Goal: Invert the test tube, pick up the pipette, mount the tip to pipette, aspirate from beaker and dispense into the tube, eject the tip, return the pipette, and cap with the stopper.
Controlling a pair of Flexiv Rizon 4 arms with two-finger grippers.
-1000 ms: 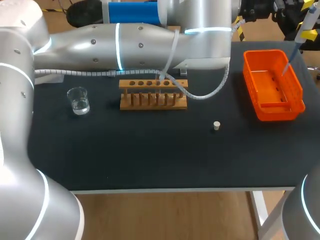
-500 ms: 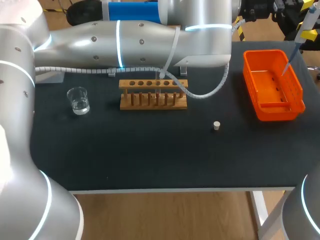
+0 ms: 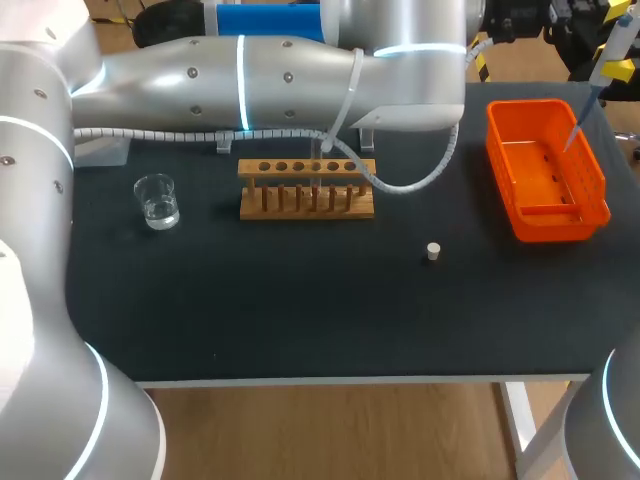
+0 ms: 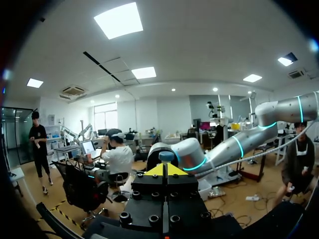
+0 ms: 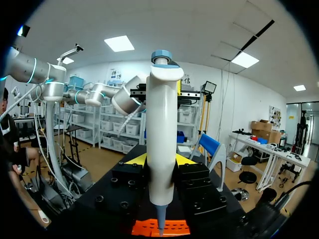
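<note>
While the right claw [image 5: 162,160] clamps the pipette [image 5: 162,149] from both sides, the barrel stands crosswise between its fingers, its narrow end pointing down at the orange tray [image 5: 144,230] under the claw. Likely fault: the barrel, held only at mid-length, could twist or slide in the grip, so that the narrow end strikes the tray wall instead of clearing it. Left claw [image 4: 165,170]: tips pressed together, nothing visible between them.
</note>
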